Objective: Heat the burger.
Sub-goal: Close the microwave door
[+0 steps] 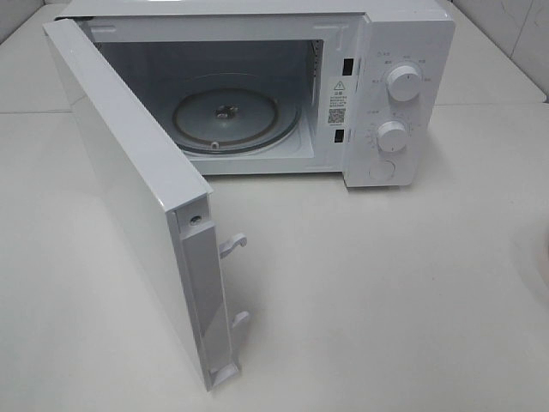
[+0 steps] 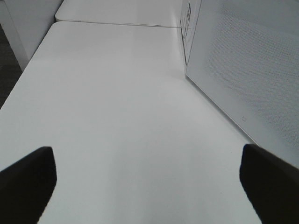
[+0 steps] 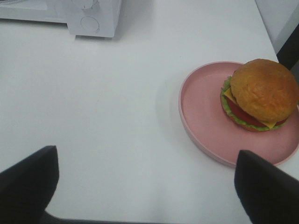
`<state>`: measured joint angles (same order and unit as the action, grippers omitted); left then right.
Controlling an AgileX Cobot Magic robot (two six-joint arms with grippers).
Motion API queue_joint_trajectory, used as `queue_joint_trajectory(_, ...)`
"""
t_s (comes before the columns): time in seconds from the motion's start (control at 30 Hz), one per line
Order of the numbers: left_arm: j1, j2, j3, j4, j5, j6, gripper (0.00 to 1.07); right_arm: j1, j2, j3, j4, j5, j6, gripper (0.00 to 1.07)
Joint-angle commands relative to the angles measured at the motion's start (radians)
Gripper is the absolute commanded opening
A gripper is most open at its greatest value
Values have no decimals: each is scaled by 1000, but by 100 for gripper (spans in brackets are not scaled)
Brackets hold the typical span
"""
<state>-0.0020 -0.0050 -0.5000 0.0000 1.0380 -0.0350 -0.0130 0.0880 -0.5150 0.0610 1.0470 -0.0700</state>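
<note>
Right tool (image 3: 145, 186): jaws wide, empty; pink plate (image 3: 205, 116) with burger (image 3: 261, 91) just ahead. Left tool (image 2: 147, 179): open, empty. Advice: grip the near rim, keep level.

In the high view, only a faint pink sliver of the round pink plate (image 1: 542, 257) shows, to the right of the white microwave oven (image 1: 403, 51), and the burger on it is out of frame. The small grey print beside the microwave's two white round dials (image 1: 403, 81) is too small to read. The microwave's open white door (image 1: 129, 197) hides the table behind it.
</note>
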Motion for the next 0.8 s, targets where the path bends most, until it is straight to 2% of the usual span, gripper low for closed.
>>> queue_joint_trajectory(0.03, 2, -15, 2, 6, -3, -3, 101, 2, -38, 14, -17, 11, 18, 99)
queue_joint_trajectory(0.2, 2, -15, 2, 6, -3, -3, 101, 2, -117, 14, -34, 11, 17, 99)
queue_joint_trajectory(0.8, 2, -15, 2, 6, -3, -3, 101, 2, -114, 14, -53, 7, 61, 99)
